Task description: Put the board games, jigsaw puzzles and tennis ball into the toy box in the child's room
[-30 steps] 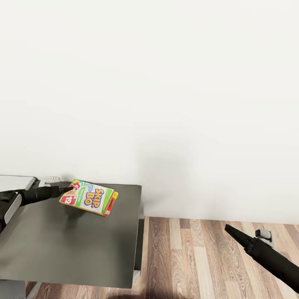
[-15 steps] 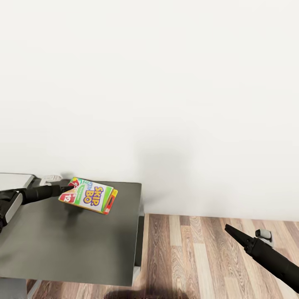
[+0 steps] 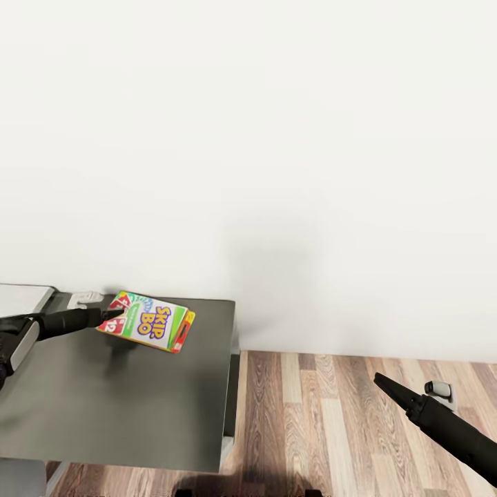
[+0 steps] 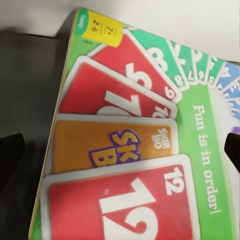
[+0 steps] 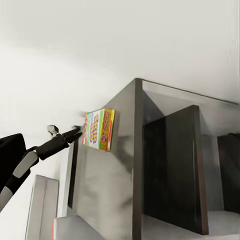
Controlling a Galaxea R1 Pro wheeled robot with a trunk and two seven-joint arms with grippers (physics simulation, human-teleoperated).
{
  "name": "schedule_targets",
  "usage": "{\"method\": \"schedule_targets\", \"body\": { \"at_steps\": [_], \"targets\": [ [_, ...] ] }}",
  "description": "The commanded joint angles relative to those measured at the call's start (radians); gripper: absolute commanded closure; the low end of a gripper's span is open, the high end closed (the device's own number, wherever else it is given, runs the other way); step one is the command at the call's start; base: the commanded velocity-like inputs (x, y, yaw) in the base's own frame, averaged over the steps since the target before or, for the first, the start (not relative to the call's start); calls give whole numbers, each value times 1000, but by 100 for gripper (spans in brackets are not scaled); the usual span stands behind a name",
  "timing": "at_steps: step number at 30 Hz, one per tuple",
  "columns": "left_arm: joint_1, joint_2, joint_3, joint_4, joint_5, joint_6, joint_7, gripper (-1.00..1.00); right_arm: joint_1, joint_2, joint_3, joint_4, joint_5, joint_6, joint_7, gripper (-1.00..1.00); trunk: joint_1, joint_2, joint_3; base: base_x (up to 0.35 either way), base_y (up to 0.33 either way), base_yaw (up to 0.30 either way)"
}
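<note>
Left gripper (image 3: 110, 316): I have it open over the near corner of the Skip-Bo box (image 3: 148, 322), and the box lies flat on the surface.
Skip-Bo box: it lies on the back of the dark table section (image 3: 138, 407), close to the wall (image 3: 276, 138). The left wrist view shows the printed face (image 4: 135, 150) right between my fingers.
Why reach for it this way: a thin box is easiest carried by one edge, I judge.
Right gripper (image 3: 381, 381): fingers open on nothing, parked out over the floor (image 3: 331, 414) so it stays out of the carry.
Toy box: I can't place it from here.
Next: I'd expect to carry the box to the toy box.
</note>
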Motion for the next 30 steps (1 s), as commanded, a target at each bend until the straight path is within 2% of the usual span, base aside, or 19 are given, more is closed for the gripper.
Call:
{"method": "schedule_targets", "body": {
  "at_steps": [1,10,23,30],
  "targets": [
    [-1,0,1,0,6,8,-2,-100,-1,0,-1,0,-1,5,2,-100,0,-1,-3,0,0,0],
    [-1,1,0,1,5,8,-3,-100,-1,0,-1,0,-1,5,2,-100,0,-1,-15,0,0,0],
    [-1,0,-2,1,7,6,-3,-100,-1,-1,-2,0,-1,5,3,-100,0,-1,-16,0,-2,0],
    [-1,0,-3,1,8,5,-4,-100,-1,-2,-2,0,-1,5,3,-100,0,-1,-17,0,-136,0]
  ]
}}
